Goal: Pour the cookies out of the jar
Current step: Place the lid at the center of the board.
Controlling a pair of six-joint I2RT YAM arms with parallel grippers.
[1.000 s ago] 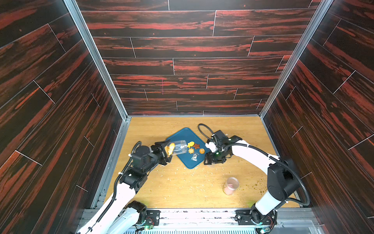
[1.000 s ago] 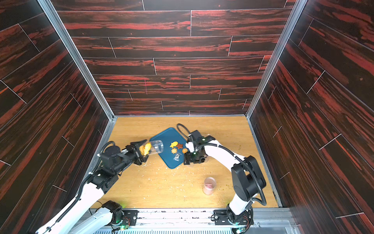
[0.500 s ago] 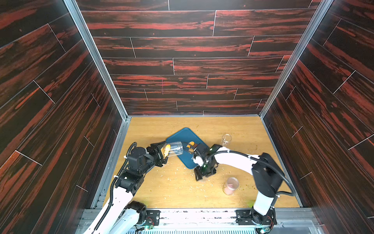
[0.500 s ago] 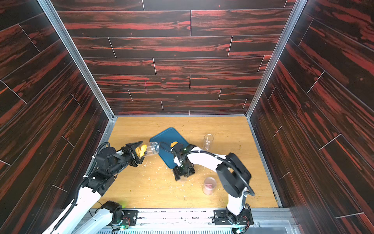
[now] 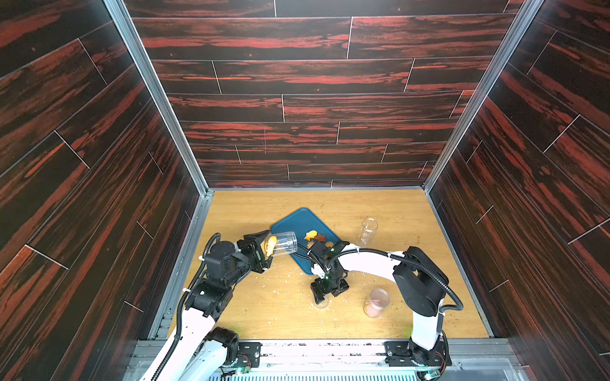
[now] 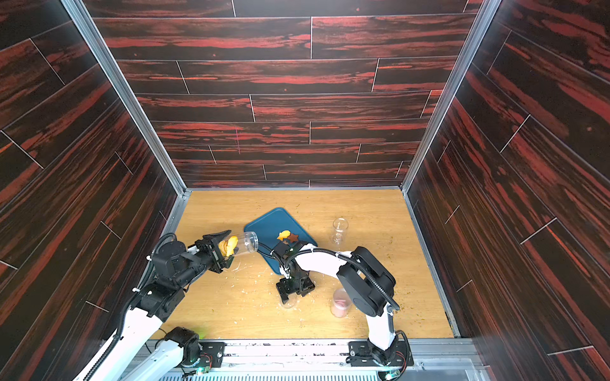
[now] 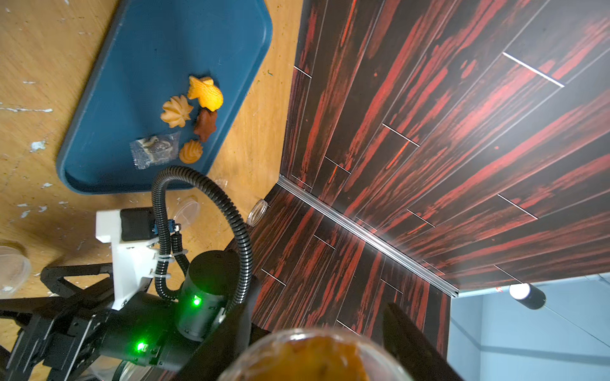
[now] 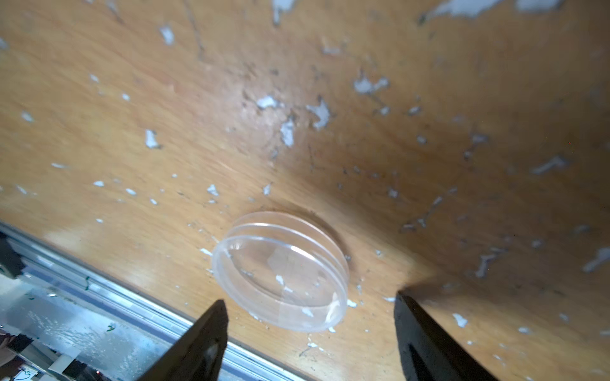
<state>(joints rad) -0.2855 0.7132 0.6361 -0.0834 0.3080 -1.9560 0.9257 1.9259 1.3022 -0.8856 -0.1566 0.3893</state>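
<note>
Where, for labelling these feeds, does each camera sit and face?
Top views: high at the front, looking down; both arms, left gripper shut on the jar.
Left wrist: on the left arm, facing the tray and right arm past the jar.
Right wrist: on the right arm, facing down at the lid, right gripper open above it.
Shared: top and left wrist views show the tray's cookies.

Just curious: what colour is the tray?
Dark blue tray, clearest in the left wrist view.

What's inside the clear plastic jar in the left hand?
Yellow-orange cookies bunched at the clear plastic jar's base; its mouth half looks empty. Their count is hidden: they overlap.
</note>
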